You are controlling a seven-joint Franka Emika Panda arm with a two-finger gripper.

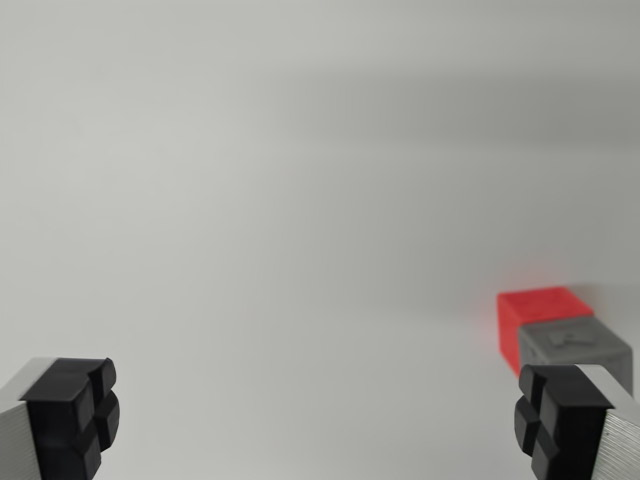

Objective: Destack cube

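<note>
1. The end effector [320, 420] is spread wide and holds nothing: one black fingertip pad [72, 415] sits in the lower left corner of the frame, the other in the lower right, with only bare white tabletop [300, 250] between them.
2. The stack lies at the right edge of the frame, just above the right-hand pad: a grey cube [575, 350] in front, and a red cube [540, 312] touching it from behind (which one rides on top I cannot tell from this angle).
3. Both look like small, rigid, hard-edged blocks, probably light plastic, so they should not deform or break under a firm pinch.
4. Their flat faces look smooth and could slip; the pads should meet two opposite side faces squarely, about mid-height on the upper cube only.
5. The stack is well off the midline, so the end effector would need to shift toward the frame's right first.
</note>
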